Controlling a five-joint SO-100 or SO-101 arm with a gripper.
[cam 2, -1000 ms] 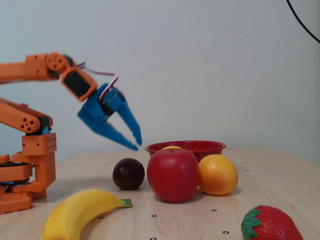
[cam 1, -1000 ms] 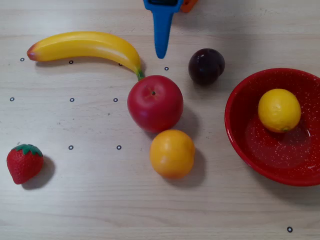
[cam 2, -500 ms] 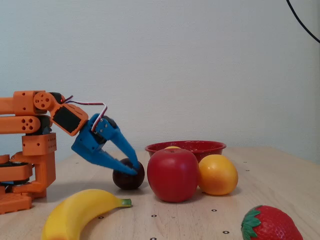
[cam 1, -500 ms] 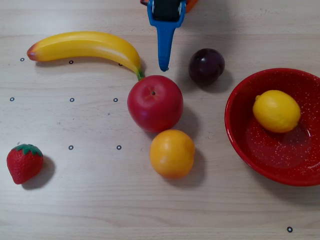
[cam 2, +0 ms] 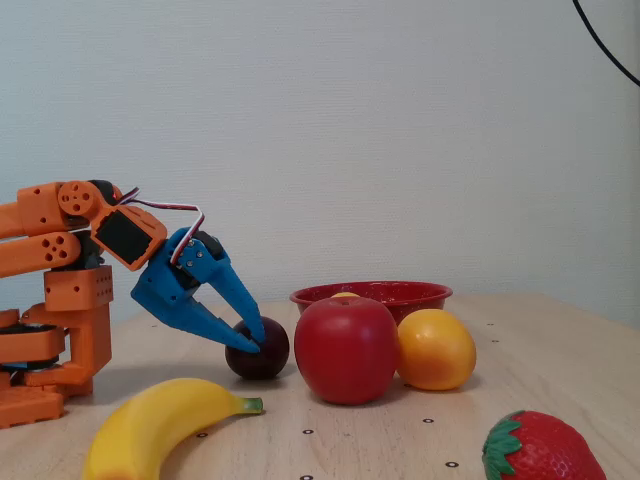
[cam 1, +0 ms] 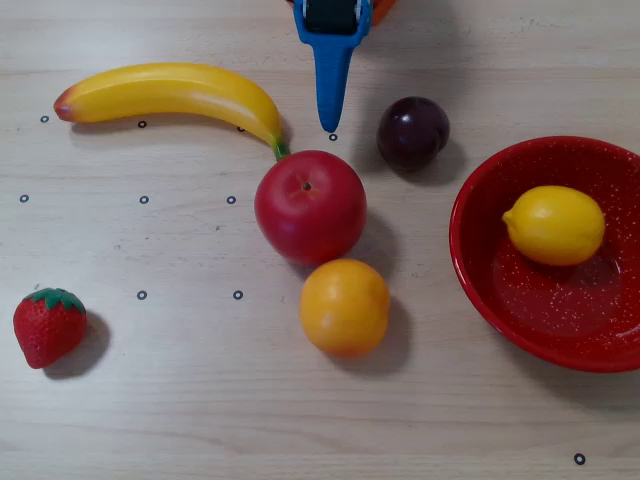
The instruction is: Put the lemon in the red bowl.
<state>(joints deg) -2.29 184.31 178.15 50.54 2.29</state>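
The lemon (cam 1: 553, 225) lies on its side inside the red bowl (cam 1: 470, 270) at the right of the overhead view. In the fixed view only its yellow top (cam 2: 345, 295) peeks over the bowl's rim (cam 2: 400, 295), behind the apple. My blue gripper (cam 1: 330, 125) is far from the bowl, at the top centre of the overhead view. Its tip points down between the banana's stem and the dark plum. In the fixed view the gripper (cam 2: 258, 342) hangs low with its fingertips together just in front of the plum (cam 2: 272, 360), holding nothing.
A red apple (cam 1: 310, 206), an orange fruit (cam 1: 344, 307), a dark plum (cam 1: 412, 131), a banana (cam 1: 170, 90) and a strawberry (cam 1: 48, 326) lie on the wooden table. The orange arm base (cam 2: 60, 330) stands at the left of the fixed view.
The arm has folded down and back, bringing the gripper from high above the table to just above it by the plum. The lemon has rolled a little inside the bowl and settled sideways.
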